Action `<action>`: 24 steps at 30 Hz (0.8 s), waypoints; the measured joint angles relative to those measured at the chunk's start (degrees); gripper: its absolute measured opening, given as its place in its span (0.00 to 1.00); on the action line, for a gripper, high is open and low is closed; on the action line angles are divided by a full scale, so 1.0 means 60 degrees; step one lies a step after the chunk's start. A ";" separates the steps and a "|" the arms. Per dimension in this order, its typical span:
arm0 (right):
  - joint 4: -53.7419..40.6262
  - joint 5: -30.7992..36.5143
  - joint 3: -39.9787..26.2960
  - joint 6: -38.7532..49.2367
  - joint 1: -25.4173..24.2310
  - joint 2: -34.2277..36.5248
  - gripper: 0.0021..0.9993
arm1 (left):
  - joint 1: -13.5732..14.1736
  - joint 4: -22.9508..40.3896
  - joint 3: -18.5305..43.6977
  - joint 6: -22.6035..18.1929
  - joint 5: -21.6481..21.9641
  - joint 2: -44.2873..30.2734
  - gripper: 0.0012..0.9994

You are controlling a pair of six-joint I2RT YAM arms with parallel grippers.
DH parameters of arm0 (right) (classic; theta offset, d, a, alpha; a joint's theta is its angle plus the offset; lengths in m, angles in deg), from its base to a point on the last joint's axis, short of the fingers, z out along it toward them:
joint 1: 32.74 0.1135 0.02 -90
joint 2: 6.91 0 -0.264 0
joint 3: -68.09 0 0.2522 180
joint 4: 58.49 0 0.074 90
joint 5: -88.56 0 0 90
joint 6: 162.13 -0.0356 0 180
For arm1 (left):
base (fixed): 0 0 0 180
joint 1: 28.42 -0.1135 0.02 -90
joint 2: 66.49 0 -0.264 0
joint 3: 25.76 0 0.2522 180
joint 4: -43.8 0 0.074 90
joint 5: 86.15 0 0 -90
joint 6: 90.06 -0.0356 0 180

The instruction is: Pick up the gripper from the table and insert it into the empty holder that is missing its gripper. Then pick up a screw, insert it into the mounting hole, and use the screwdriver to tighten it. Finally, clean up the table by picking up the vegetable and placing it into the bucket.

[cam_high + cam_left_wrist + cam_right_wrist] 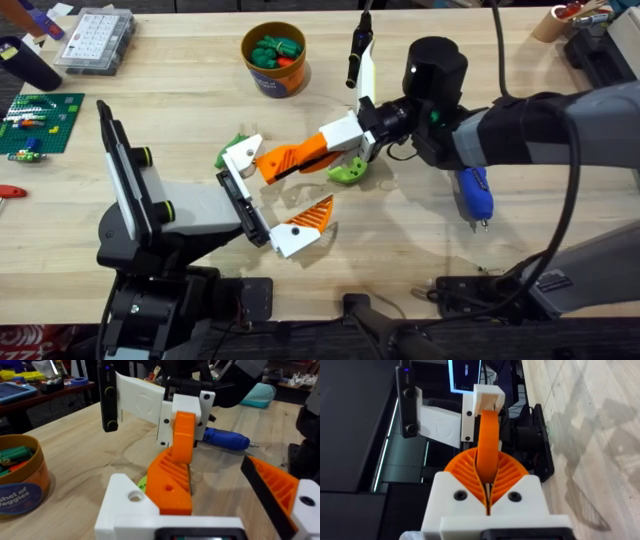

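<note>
My right gripper (338,142) reaches in from the right, shut on the long orange gripper (292,159). Its ribbed pads (507,472) pinch the orange gripper (488,442) edge-on. The finger's wide base (169,487) rests against the white holder (125,507) on my left gripper (272,195), whose mounting hole (135,495) faces up. The left jaws stand open, the other one carrying a short ribbed orange finger (312,214). The blue screwdriver (473,193) lies on the table (400,250) to the right. A green vegetable (347,172) lies under the right gripper. The bucket (274,58) stands at the back.
My right gripper's black wrist camera is held above the table. A clear parts box (95,40) and a green baseplate (40,120) sit at the far left. More green (232,146) peeks out behind the holder. The bucket holds green and red pieces.
</note>
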 joint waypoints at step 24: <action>0.0020 -0.0142 0.0022 -0.0070 -0.0202 0.0032 0.01 | -0.0022 -0.0004 0.0004 -0.0003 0.0054 -0.0004 0.99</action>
